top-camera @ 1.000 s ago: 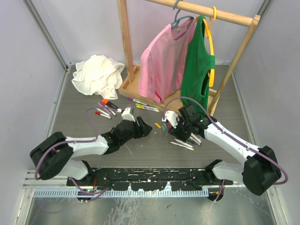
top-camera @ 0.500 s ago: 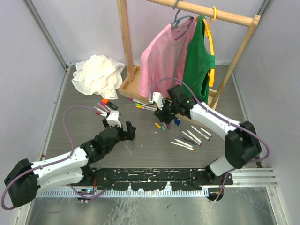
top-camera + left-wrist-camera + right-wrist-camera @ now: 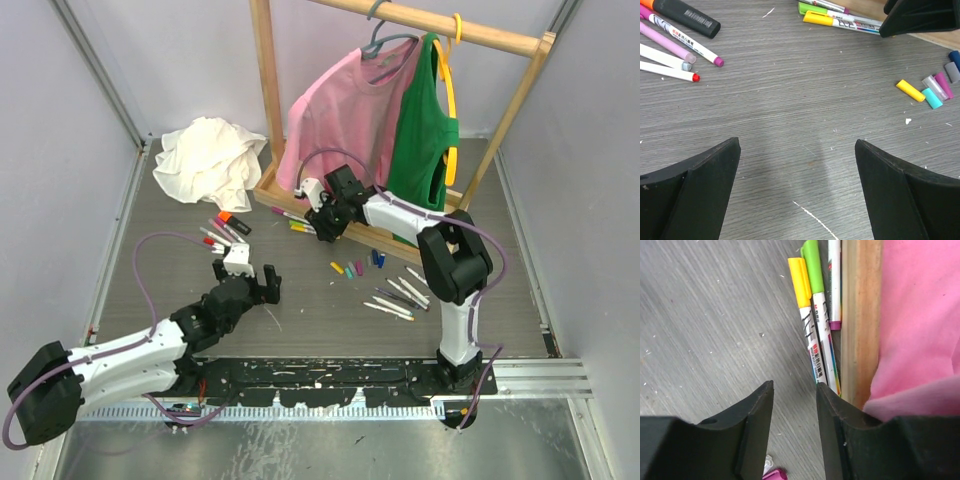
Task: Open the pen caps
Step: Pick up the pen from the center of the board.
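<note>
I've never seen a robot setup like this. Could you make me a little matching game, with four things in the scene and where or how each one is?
Things:
1. pink shirt
2. white cloth
3. loose caps
4. left gripper

Places or states:
A. wide open and empty, over bare table
B. hanging from the wooden rail
C. crumpled at the far left
D. lying in a short row mid-table, off any pen

Pairs: 1-B, 2-C, 3-D, 4-A

Bright even diffuse lighting, faint soft shadows, overhead view sharp, wrist views crisp with softer near foreground
</note>
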Controlling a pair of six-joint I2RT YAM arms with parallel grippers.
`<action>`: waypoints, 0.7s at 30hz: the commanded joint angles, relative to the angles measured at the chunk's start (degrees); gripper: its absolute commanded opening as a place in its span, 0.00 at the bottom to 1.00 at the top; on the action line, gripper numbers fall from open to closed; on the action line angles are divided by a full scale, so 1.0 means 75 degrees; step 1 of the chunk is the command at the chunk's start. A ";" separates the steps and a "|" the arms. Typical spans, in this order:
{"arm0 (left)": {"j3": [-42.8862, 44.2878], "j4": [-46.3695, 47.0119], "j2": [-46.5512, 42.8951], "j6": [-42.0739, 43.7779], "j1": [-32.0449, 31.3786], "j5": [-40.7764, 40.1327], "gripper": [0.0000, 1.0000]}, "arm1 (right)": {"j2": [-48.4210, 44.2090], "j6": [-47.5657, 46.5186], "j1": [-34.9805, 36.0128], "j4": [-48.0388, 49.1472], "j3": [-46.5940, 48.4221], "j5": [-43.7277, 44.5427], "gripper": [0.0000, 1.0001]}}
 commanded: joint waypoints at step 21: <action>0.0301 0.0336 0.0425 0.0012 0.0044 -0.0298 0.98 | 0.0747 0.0682 0.0039 0.0066 0.0711 0.0829 0.36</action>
